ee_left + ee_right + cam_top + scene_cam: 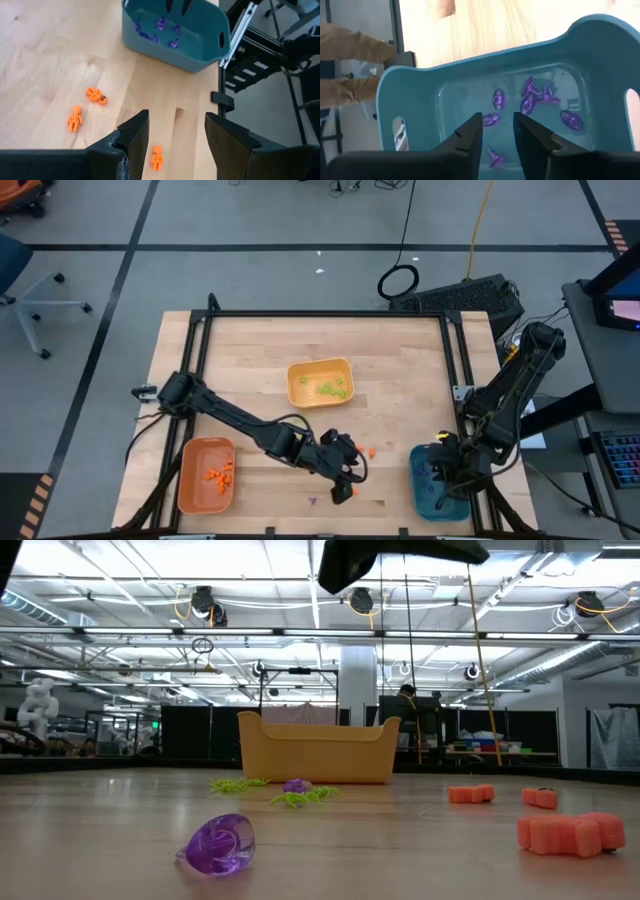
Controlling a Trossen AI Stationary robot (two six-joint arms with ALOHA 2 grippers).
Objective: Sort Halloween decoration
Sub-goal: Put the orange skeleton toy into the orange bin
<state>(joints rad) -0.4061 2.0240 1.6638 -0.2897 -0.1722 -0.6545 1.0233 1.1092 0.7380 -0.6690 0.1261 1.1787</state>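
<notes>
Small orange pieces lie on the wooden table: a little figure (pixel 156 158) between the tips of my left gripper (pixel 175 135), which hovers open above it, and two more (pixel 75 119) (pixel 96 95) beside it. A purple ring (pixel 218 843) lies near the front edge, with green spiders (pixel 305 797) farther back. My right gripper (pixel 497 127) hangs open over the teal tray (pixel 410 85), its fingers pointing down at the purple pieces (pixel 535 95) on the tray's floor. In the high view my left gripper (pixel 345 480) is at the front centre and my right gripper (pixel 440 460) at the front right.
An orange tray (pixel 190 480) holding orange pieces stands at the front left. A yellow tray (pixel 300 375) with green pieces sits in the middle of the table. The teal tray (pixel 420 490) is at the front right corner, close to the table's frame (pixel 235 35).
</notes>
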